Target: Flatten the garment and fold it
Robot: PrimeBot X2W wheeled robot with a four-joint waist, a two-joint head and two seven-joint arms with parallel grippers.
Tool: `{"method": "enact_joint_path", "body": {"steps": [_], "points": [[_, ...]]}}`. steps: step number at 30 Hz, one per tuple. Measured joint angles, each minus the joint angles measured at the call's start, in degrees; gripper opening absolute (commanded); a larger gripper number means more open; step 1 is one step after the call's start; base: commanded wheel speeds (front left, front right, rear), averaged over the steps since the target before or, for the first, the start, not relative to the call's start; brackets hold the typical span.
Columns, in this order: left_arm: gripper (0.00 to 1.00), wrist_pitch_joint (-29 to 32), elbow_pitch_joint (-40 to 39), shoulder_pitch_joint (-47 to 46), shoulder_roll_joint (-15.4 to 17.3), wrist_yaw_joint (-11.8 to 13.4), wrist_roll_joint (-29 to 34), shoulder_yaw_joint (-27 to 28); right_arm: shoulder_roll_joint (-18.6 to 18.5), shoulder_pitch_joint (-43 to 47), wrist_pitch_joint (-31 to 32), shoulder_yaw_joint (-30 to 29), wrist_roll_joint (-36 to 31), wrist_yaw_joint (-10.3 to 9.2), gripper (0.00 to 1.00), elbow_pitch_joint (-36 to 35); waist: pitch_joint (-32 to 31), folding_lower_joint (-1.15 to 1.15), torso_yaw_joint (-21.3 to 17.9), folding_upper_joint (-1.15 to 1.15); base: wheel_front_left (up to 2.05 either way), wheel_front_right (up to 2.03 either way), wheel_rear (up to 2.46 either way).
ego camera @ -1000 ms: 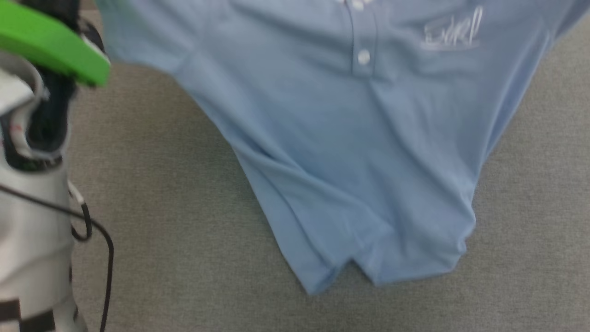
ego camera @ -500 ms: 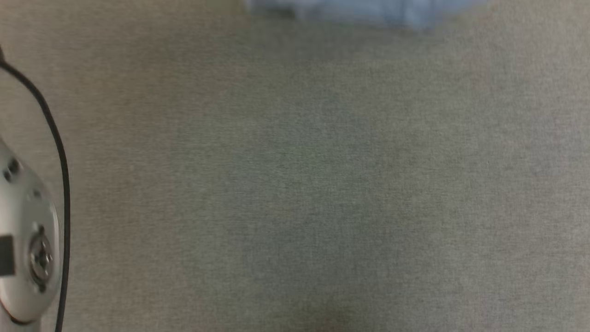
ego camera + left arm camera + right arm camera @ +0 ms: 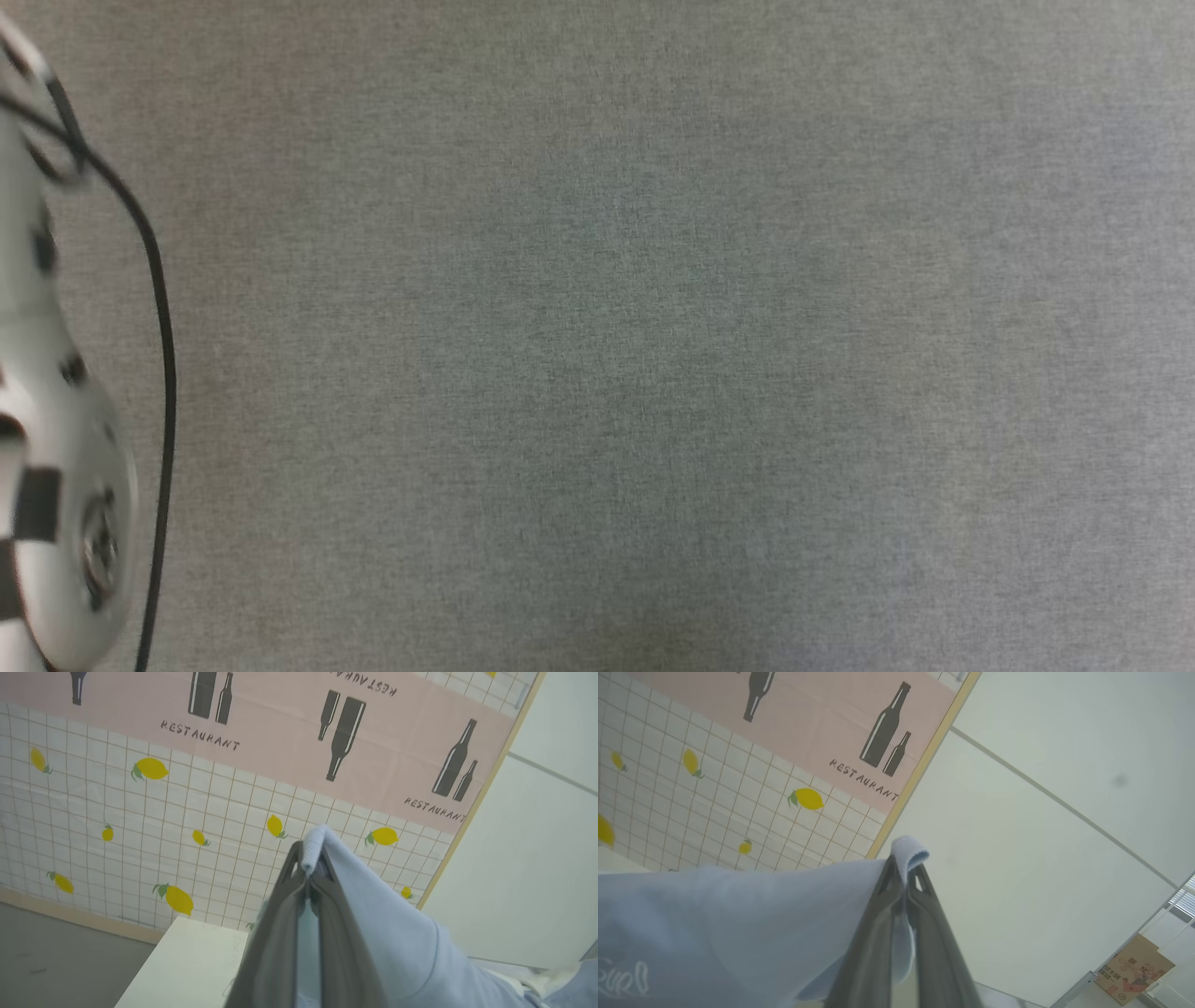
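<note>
A second earlier the head view had looked on the shirt's placket and logo; now it looked on the grey mat [image 3: 597, 336], with a pale forearm [image 3: 56, 467] and its cable [image 3: 166, 355] at the left edge. The whole picture had shifted, so the camera had moved. The shirt had probably been lifted too, though that view could not settle it. In the wrist views the shirt [image 3: 397, 938] hung in the air before a lemon-print wall [image 3: 140, 826], stretched between both claws. The left claw [image 3: 308, 872] was pressed together on a fold of blue knit, the white collar [image 3: 546, 984] further along. The right claw [image 3: 905, 872] pinched another fold, the logo [image 3: 623, 975] below it. I judged the shirt held by its sleeves, ready to be laid flat on the mat, with folding not begun.
</note>
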Motion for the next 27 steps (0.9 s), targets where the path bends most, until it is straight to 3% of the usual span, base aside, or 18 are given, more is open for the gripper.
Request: {"method": "enact_joint_path", "body": {"steps": [6, 11, 14, 20, 27], "points": [[0.0, 1.59, 3.47, 13.04, 1.93, -3.63, -0.03, -1.79, -0.1, 13.58, -3.53, 2.98, 6.2, 0.0, 0.0, 2.97, -2.48, 0.0, 0.26, 0.0, 0.0, 0.0, 0.0], [0.0, 5.66, 0.14, 27.87, 2.55, -5.46, -1.23, -4.68, -1.62, 26.32, -3.34, 4.34, 12.17, 0.0, 0.0, 0.1, -6.12, 0.0, 0.61, 0.0, 0.0, 0.0, 0.0], [0.0, 8.71, -3.87, 37.99, 3.34, -5.41, -0.22, -6.45, -3.1, 35.26, -1.45, 4.92, 15.7, 0.0, 0.0, -3.97, -8.61, -0.01, 0.96, 0.0, 0.0, 0.0, 0.0], [0.0, 15.32, -15.36, 58.21, 1.6, -5.16, -6.99, -6.14, -3.79, 54.05, 5.76, 1.91, 21.64, 0.0, 0.0, -13.22, -13.7, -0.01, 1.66, 0.0, 0.0, 0.0, 0.0], [0.0, 19.52, -27.13, 77.2, -0.22, -0.92, -12.21, -3.75, -1.29, 71.77, 16.99, -7.83, 22.53, 0.0, 0.0, -24.24, -18.88, -0.01, 2.14, 0.0, 0.0, 0.0, 0.0]]}}
